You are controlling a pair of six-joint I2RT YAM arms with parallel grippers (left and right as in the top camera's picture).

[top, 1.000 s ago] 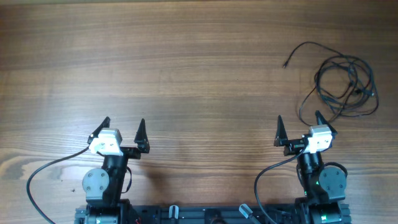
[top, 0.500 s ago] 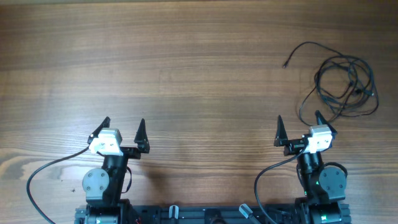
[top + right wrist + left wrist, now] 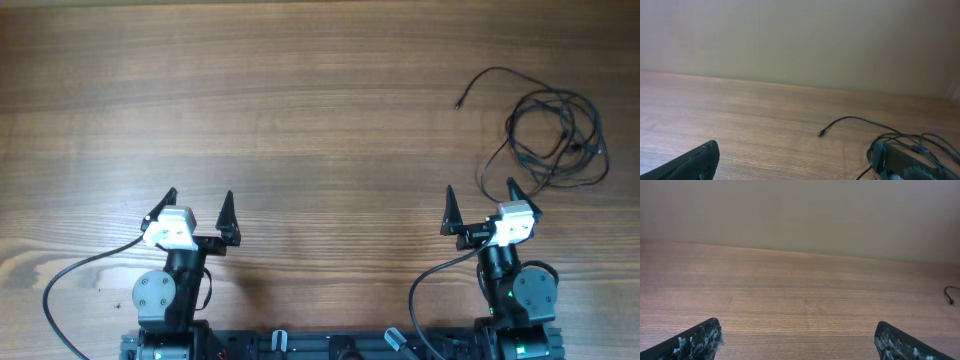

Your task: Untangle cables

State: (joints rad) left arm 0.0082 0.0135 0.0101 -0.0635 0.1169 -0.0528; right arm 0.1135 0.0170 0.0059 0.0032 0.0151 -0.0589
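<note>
With the left gripper (image 3: 198,203) and right gripper (image 3: 480,198) both spread wide and empty, the cables (image 3: 552,135) lie in loose overlapping loops at the right side of the table (image 3: 300,90) (just ahead of the right gripper), where a pinch on crossed strands could tighten the tangle.

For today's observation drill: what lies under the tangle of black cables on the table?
Only the bare wooden table shows through the loops of the cables. Where strands cross, the lower ones are covered, so their order cannot be read.
</note>
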